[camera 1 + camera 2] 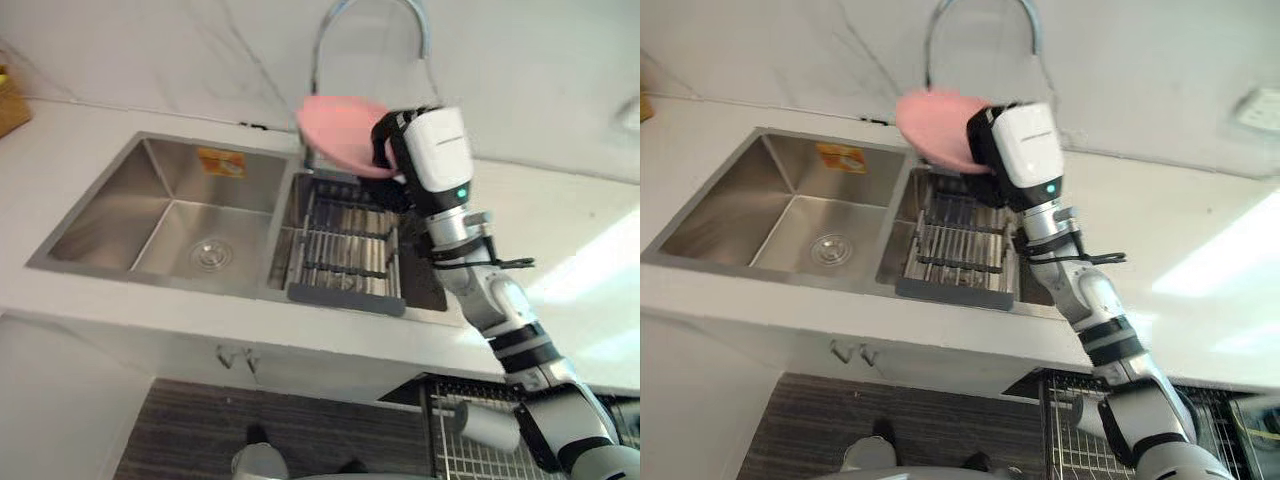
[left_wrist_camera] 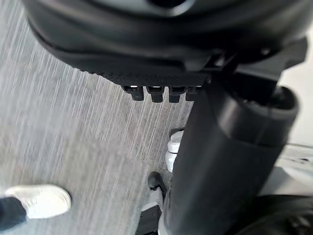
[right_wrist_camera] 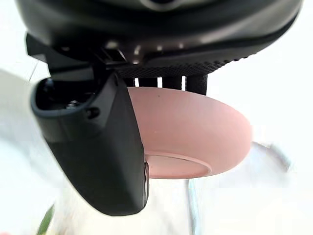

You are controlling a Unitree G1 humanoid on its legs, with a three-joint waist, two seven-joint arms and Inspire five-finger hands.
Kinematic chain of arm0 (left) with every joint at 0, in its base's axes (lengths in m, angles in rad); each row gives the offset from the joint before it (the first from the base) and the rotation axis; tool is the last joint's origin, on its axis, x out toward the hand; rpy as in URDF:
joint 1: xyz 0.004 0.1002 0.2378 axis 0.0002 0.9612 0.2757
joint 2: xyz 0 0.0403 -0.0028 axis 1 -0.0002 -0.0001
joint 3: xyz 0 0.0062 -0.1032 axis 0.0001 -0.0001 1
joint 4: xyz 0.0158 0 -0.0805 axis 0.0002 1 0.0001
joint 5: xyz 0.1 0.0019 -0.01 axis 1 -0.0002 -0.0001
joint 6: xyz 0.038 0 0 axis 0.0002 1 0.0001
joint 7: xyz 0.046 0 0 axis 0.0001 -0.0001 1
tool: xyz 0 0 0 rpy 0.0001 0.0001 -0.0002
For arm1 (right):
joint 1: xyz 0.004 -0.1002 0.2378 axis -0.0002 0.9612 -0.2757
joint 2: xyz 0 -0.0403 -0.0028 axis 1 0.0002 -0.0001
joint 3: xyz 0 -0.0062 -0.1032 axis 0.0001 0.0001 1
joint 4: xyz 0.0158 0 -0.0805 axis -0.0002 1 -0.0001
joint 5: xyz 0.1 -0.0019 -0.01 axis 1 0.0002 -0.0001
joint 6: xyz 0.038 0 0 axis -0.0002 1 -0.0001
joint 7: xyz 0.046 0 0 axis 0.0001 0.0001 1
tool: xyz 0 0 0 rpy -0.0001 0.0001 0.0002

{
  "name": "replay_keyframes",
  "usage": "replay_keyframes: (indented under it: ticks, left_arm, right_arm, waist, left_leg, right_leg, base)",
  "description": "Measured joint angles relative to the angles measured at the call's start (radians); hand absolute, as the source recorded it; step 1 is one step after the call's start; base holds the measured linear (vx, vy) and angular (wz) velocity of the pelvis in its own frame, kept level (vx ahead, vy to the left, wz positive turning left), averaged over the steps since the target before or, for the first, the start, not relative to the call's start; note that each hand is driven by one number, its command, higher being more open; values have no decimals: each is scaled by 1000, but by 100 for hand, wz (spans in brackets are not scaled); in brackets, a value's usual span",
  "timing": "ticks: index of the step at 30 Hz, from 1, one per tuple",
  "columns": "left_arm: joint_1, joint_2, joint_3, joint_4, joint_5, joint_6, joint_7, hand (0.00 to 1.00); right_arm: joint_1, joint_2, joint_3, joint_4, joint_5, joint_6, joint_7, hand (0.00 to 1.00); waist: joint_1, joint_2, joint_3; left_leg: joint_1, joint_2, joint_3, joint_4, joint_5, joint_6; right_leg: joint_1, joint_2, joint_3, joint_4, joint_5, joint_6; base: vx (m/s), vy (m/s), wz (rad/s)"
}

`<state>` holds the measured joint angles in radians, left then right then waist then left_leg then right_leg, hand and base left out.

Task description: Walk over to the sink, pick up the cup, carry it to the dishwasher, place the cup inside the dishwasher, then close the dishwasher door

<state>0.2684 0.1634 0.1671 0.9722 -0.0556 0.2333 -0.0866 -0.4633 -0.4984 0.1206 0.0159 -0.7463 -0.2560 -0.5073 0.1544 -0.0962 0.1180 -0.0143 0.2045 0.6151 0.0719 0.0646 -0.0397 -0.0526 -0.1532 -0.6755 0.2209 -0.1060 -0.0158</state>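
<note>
A shallow pink cup shaped like a bowl (image 1: 338, 130) hangs in the air above the sink's right basin, just in front of the faucet (image 1: 372, 15). My right hand (image 1: 388, 148) is shut on it: in the right wrist view the thumb (image 3: 100, 147) lies over the near side of the pink cup (image 3: 195, 129) and the fingers (image 3: 171, 82) reach behind its rim. Under the cup a metal drying rack (image 1: 345, 250) sits in that basin. My left hand (image 2: 161, 49) hangs low over the floor with its fingers relaxed and nothing in it.
The steel sink's left basin (image 1: 170, 215) has a drain and a sticker on its back wall. A white counter (image 1: 560, 230) surrounds the sink. At the lower right is a wire dishwasher rack (image 1: 460, 455) with a grey cylinder (image 1: 490, 425) in it. A person's white shoe (image 2: 41, 200) stands on the floor.
</note>
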Motion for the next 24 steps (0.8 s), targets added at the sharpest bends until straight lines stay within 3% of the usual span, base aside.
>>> replay_keyframes:
  ticks: [5, 9, 12, 17, 19, 24]
  left_arm:
    - [2, 9, -47, 43, -53, -6, 44, 100]
    - [20, 11, -95, 49, -75, -15, 73, 100]
    - [34, 13, -138, 49, -90, -24, 96, 100]
    - [65, 10, -159, 0, -92, -24, 129, 100]
    - [80, 6, -156, -11, -92, -24, 143, 100]
    - [92, -12, -134, -19, -106, -16, 179, 100]
  right_arm:
    - [238, -43, -276, -148, 85, 71, -5, 0]
    - [476, -42, -513, -165, 127, 88, -28, 0]
    - [577, -39, -566, -143, 157, 86, -40, 0]
    - [717, 67, -685, -117, 164, 41, -68, 0]
    - [754, 150, -730, -111, 164, -3, -83, 0]
    - [799, 286, -746, -111, 156, -56, -91, 0]
  waist:
    - [-85, 0, 0]
    - [-157, 8, -5]
    - [-193, 18, -10]
    - [-207, 27, -14]
    - [-228, 29, -12]
    - [-253, 42, 3]
  left_leg:
    - [9, 60, 106, 130, -93, -13]
    - [-4, 98, 161, 207, -147, -16]
    - [-4, 112, 192, 243, -171, -10]
    - [-14, 133, 224, 293, -209, -6]
    - [-13, 144, 233, 318, -236, -7]
    - [-9, 143, 278, 319, -247, 0]
  right_leg:
    - [-10, 41, 113, -44, 36, 0]
    - [-19, 73, 174, -101, 88, -3]
    - [-21, 88, 209, -140, 123, -2]
    - [-11, 107, 243, -219, 176, 11]
    - [-4, 110, 251, -247, 189, 21]
    - [-3, 86, 206, -256, 200, 19]
  base:
    - [-11, 73, -73]
    - [12, 81, -51]
    - [9, 80, -39]
    - [-46, 83, -24]
    - [-94, 107, -16]
    - [-28, 95, -22]
